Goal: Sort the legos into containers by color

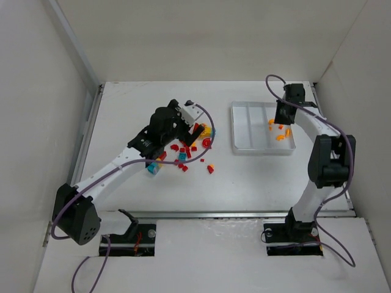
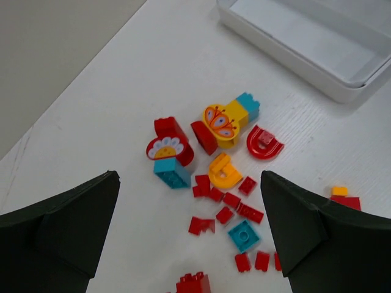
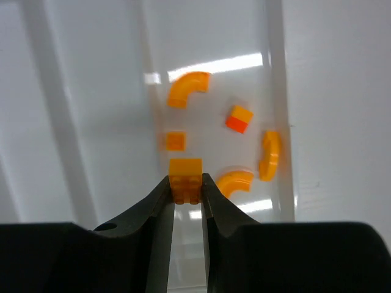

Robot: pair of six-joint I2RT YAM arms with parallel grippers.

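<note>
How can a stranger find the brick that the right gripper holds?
Find the white tray on the table's right side and look over its rightmost compartment. There the right gripper pinches a small orange brick. The other orange pieces lie loose in the tray; only this one is gripped.

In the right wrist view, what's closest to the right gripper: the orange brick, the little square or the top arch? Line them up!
1. The orange brick: held in the right gripper.
2. The little square: just beyond the brick.
3. The top arch: farthest, toward the top of the view.
</note>
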